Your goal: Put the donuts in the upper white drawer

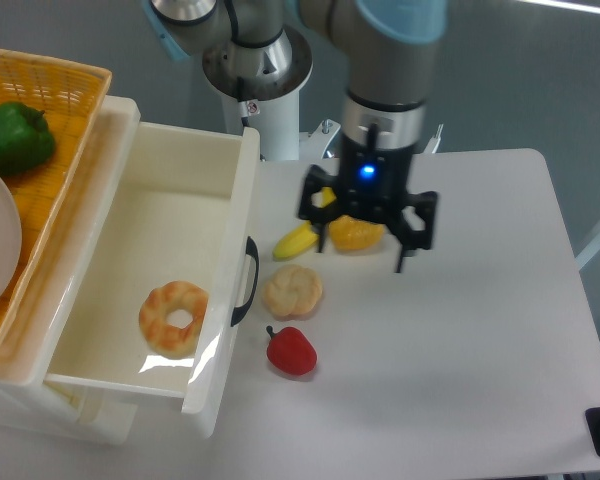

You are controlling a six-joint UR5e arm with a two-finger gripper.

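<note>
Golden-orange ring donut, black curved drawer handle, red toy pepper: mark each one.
Golden-orange ring donut (174, 318): fixed camera, ring's left side.
Black curved drawer handle (248, 282): fixed camera, mid-curve.
Red toy pepper (292, 351): fixed camera, body centre.

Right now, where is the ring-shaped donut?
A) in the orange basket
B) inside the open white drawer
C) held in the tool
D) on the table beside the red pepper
B: the donut lies on the floor of the open white drawer, while the tool hangs open over the table with nothing in it.

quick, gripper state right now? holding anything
Gripper: open, fingers spread, holding nothing; it hangs above the table by the orange fruit. The donut lies in the white drawer.
</note>
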